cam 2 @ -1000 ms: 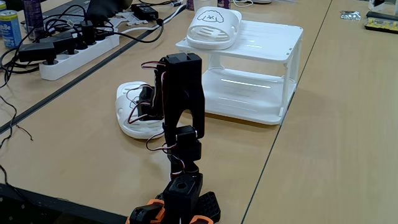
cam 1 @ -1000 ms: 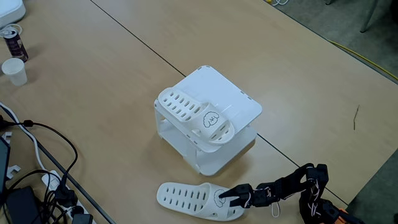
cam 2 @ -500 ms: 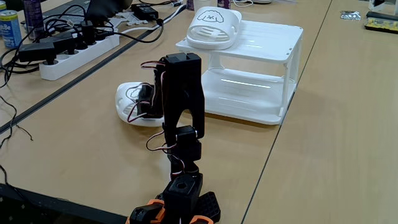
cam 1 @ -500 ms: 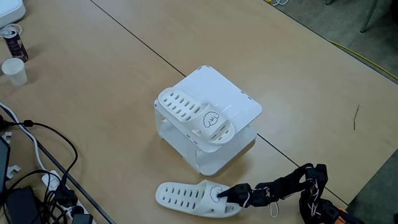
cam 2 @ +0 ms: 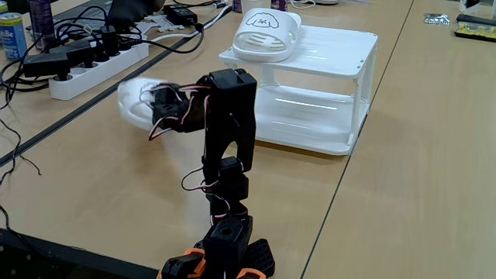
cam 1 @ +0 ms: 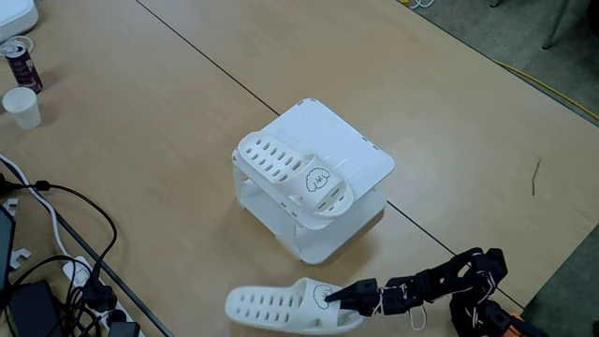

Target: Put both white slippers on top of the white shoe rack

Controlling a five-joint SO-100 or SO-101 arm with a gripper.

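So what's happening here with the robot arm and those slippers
A small black robot arm is picking up a white slipper from the table. Its gripper is closed on the strap end, and the slipper is lifted off the table, blurred in a fixed view. The other slipper already lies on top of the white shoe rack, with free space beside it.

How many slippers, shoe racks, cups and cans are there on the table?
White slippers: 2, one on the rack, one in the gripper
White shoe rack: 1
Paper cup: 1
Cans: 3, two dark ones and a blue one
Total: 7
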